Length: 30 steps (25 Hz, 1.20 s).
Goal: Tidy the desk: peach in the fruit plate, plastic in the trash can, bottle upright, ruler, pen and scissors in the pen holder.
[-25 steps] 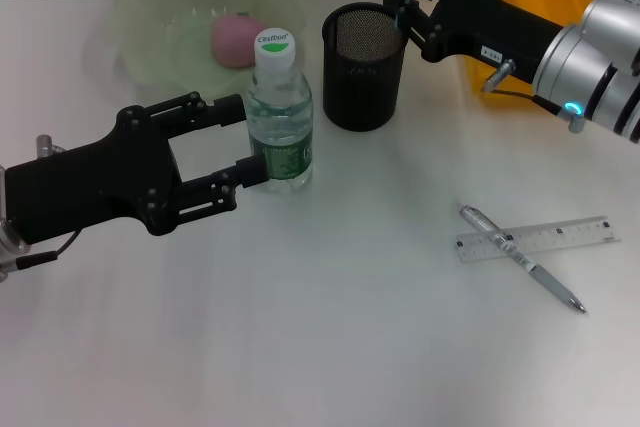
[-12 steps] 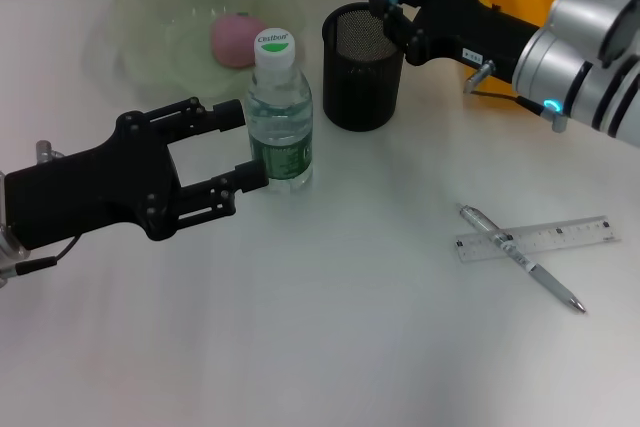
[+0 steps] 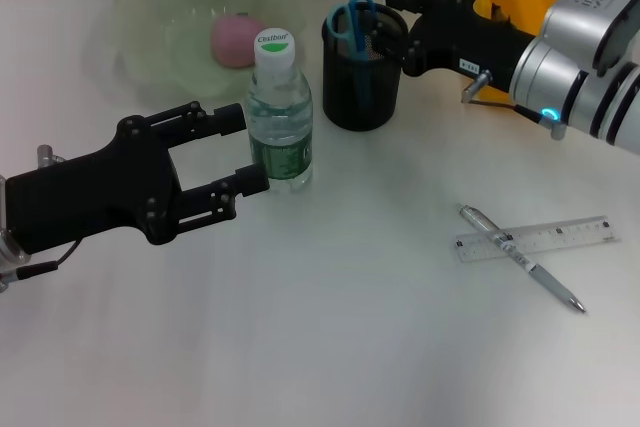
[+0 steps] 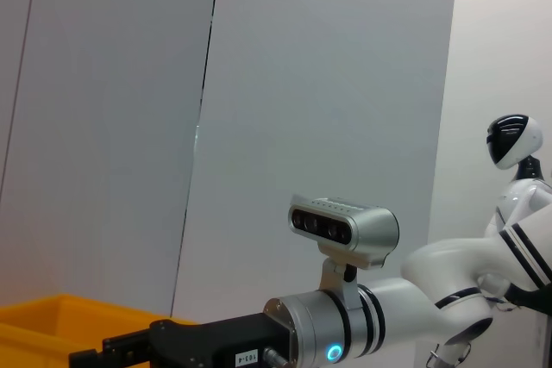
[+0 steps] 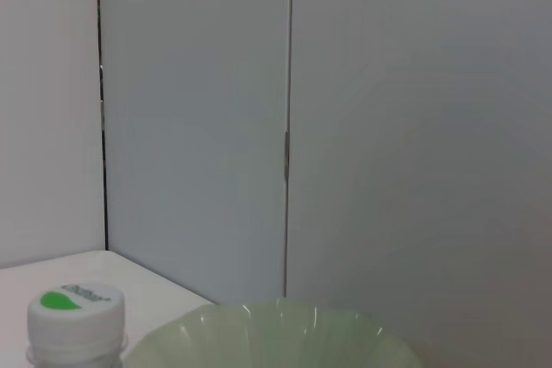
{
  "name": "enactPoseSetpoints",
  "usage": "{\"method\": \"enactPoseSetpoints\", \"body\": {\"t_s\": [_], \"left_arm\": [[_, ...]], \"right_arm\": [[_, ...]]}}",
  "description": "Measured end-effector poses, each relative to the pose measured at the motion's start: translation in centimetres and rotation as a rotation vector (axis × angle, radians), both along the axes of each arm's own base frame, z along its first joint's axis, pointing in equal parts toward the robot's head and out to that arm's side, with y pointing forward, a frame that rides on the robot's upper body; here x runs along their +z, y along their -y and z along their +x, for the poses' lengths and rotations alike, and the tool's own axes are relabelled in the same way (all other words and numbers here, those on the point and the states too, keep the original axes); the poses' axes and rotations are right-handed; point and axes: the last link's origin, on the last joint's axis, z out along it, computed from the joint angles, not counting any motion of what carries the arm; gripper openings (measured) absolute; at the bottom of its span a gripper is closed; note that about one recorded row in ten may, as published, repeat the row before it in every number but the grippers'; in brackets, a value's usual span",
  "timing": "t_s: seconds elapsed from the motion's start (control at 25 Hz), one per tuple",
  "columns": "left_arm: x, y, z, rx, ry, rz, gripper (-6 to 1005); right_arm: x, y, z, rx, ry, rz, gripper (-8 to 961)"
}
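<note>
scissors (image 3: 353, 25) dropped into pen holder (image 3: 362, 87).

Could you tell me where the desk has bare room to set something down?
Free: the near desk in front of the left gripper, and the stretch between bottle and pen. Crowded: the far edge, with fruit plate, pen holder and right gripper.

A white table (image 3: 330, 327) fills the view; behind the table stands a pale grey panelled wall (image 5: 379, 127).
</note>
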Motion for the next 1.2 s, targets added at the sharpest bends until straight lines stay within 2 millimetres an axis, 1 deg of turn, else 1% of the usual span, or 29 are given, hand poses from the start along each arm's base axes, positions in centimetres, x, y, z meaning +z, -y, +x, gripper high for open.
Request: {"method": "enactPoseSetpoints", "body": {"t_s": [0.12,0.28,0.4,0.52,0.6,0.64,0.68,0.92,1.08,1.2], "left_arm": [[0.0,0.0,0.0,0.0,0.0,0.0,682],[0.0,0.0,0.0,-0.001,0.0,0.0,682],[0.0,0.0,0.0,-0.001,0.0,0.0,683],[0.1,0.0,0.1,-0.002,0.004,0.003,682],[0.1,0.0,0.1,-0.001,0.005,0.004,681],[0.1,0.0,0.1,-0.001,0.005,0.004,681],[0.2,0.0,0.1,-0.002,0.006,0.005,681],[0.2,0.0,0.1,-0.002,0.012,-0.003,683],[0.1,0.0,0.3,-0.009,0.015,-0.014,682],[0.1,0.1,0.3,-0.01,0.018,-0.016,682]], "right_arm": [[0.1,0.1,0.3,-0.008,-0.003,0.003,456],[0.3,0.4,0.4,-0.003,-0.02,0.008,455],[0.7,1.0,0.5,0.013,-0.069,0.011,466],[1.6,2.1,0.9,0.039,-0.138,0.04,482],[2.4,3.1,1.4,0.062,-0.18,0.059,493],[3.0,4.2,1.9,0.086,-0.211,0.065,498],[3.0,4.2,1.9,0.086,-0.211,0.065,503],[3.9,8.1,3.9,0.116,-0.28,0.039,535],[4.9,10.5,4.3,0.141,-0.322,-0.094,557],[6.4,11.4,4.2,0.139,-0.314,-0.199,573]]}}
